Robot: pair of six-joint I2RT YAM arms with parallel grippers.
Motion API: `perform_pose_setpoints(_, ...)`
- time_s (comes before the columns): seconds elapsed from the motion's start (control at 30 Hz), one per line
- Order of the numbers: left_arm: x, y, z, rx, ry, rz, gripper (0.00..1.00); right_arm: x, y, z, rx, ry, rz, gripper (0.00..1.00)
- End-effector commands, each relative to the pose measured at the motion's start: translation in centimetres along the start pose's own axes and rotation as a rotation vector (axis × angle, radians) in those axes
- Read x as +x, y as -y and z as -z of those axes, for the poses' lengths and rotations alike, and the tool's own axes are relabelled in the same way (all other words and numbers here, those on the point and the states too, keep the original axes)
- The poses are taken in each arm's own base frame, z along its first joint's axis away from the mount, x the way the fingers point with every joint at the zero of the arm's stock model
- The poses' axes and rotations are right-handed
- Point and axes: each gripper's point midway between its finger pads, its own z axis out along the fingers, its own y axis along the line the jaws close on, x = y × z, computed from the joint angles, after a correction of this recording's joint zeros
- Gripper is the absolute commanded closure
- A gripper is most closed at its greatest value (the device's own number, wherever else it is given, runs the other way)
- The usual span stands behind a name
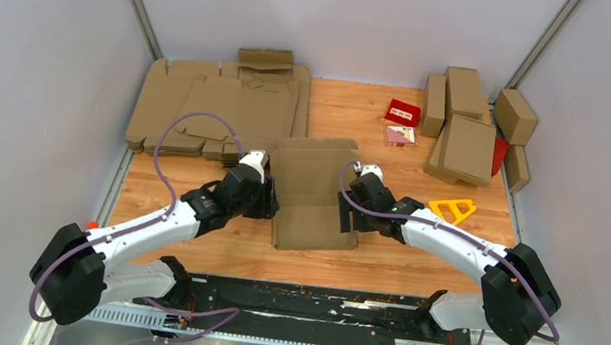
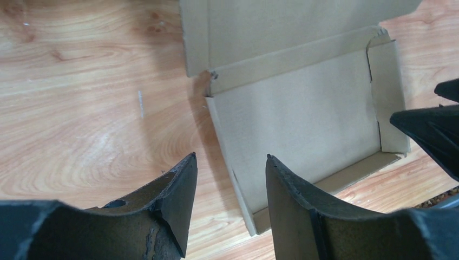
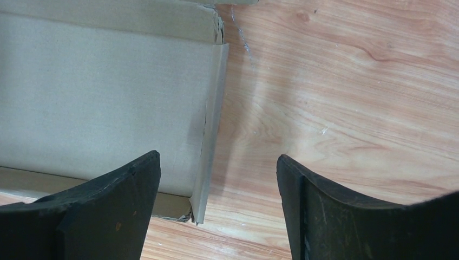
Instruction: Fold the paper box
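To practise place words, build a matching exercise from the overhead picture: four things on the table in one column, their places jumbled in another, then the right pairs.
Things
1. paper box
2. pile of flat blanks
3. yellow triangle
4. small red carton

Places
A. far left corner
B. right side, beside the right arm
C. middle of the table
D. far side, right of centre

Pairs: 1-C, 2-A, 3-B, 4-D

Wooden table (image 1: 413, 263), paper box (image 1: 314, 195), flat blanks (image 1: 223, 107), folded boxes (image 1: 468, 148), red carton (image 1: 403, 112)
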Motion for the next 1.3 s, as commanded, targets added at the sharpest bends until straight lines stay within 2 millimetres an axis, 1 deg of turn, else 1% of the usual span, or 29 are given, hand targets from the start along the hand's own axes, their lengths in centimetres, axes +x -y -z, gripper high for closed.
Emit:
perform_pose_setpoints(0.0,-2.2,-0.1,0.8,0.046,0.023,-0.038,0.42,-2.2,-0.5,1.0,-0.036,0.076,0.010,0.19)
perform_pose_setpoints(0.03,-2.4,-0.4,0.9,0.043,0.028,-0.040,0.41,-2.3,-0.6,1.2,-0.043,0.084,0.011,0.17)
perform_pose_setpoints(0.1,-3.0,-0.9,1.3,0.046,0.042,-0.048,0.35,-2.5,-0.5,1.7,-0.056,0.104,0.008,0.09)
perform_pose_setpoints(0.17,-3.6,-0.9,1.7,0.073,0.061,-0.072,0.24,-2.9,-0.3,2.2,-0.057,0.126,-0.008,0.01)
perform_pose_setpoints(0.23,-4.2,-1.6,2.1,0.071,0.074,-0.078,0.08,-3.3,-0.1,2.5,-0.065,0.145,-0.023,0.00)
perform_pose_setpoints(0.27,-4.5,-2.0,2.3,0.060,0.080,-0.078,0.01,-3.5,0.1,2.5,-0.067,0.149,-0.032,0.00)
perform_pose_setpoints(0.3,-4.8,-2.5,2.4,0.049,0.089,-0.075,0.00,-3.6,0.0,2.6,-0.077,0.150,-0.035,0.00)
perform_pose_setpoints(0.4,-5.9,-3.6,2.8,0.019,0.129,-0.066,0.00,-4.0,0.2,2.6,-0.067,0.148,-0.049,0.00)
perform_pose_setpoints(0.47,-6.8,-3.6,2.9,0.022,0.163,-0.056,0.00,-4.6,0.7,2.6,-0.040,0.157,-0.068,0.02)
perform_pose_setpoints(0.53,-7.6,-3.2,2.7,0.044,0.202,-0.050,0.00,-5.5,0.8,2.9,-0.054,0.179,-0.078,0.03)
perform_pose_setpoints(0.63,-8.5,-2.4,2.1,0.081,0.239,-0.041,0.00,-7.5,0.2,3.8,-0.161,0.232,-0.117,0.04)
perform_pose_setpoints(0.67,-8.8,-2.3,1.9,0.080,0.244,-0.037,0.00,-8.6,0.1,4.1,-0.187,0.267,-0.133,0.03)
perform_pose_setpoints(0.8,-10.1,-1.9,0.6,0.073,0.252,-0.027,0.04,-11.9,1.3,4.3,-0.197,0.361,-0.197,0.05)
perform_pose_setpoints(0.87,-10.6,-1.6,0.2,0.079,0.257,-0.026,0.08,-13.5,2.0,4.0,-0.186,0.400,-0.219,0.06)
perform_pose_setpoints(1.0,-11.1,-1.7,-0.7,0.063,0.250,-0.028,0.22,-16.4,3.0,3.2,-0.157,0.460,-0.202,0.10)
perform_pose_setpoints(1.03,-11.2,-1.7,-0.9,0.061,0.246,-0.032,0.25,-16.9,3.0,2.9,-0.155,0.465,-0.183,0.13)
perform_pose_setpoints(1.1,-11.2,-1.7,-1.5,0.053,0.231,-0.037,0.31,-17.7,2.8,2.4,-0.153,0.456,-0.157,0.18)
perform_pose_setpoints(1.13,-11.8,-1.4,-1.6,0.062,0.247,-0.039,0.32,-18.0,2.8,2.1,-0.151,0.447,-0.150,0.21)
perform_pose_setpoints(1.27,-12.3,-1.0,-2.7,0.080,0.249,-0.044,0.34,-18.8,2.4,0.3,-0.153,0.412,-0.131,0.25)
